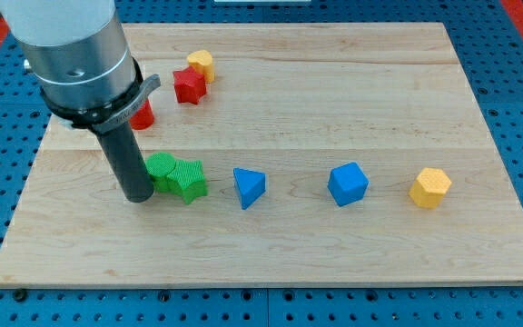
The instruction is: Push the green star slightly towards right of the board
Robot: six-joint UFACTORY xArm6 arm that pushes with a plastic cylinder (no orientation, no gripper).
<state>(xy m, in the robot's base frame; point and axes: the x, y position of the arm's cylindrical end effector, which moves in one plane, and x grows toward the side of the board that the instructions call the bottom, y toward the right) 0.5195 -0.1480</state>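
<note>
The green star (189,179) lies on the wooden board (280,245), left of centre. A second green block (161,170), rounded in shape, touches the star's left side. My tip (140,195) stands on the board just left of this green pair, touching or almost touching the rounded green block. The rod rises from the tip to the large grey arm housing at the view's top left.
A blue triangle (249,187), a blue cube (348,183) and a yellow hexagon block (430,188) lie in a row to the star's right. A red star (189,86), a yellow block (202,63) and a partly hidden red block (143,115) sit at the top left.
</note>
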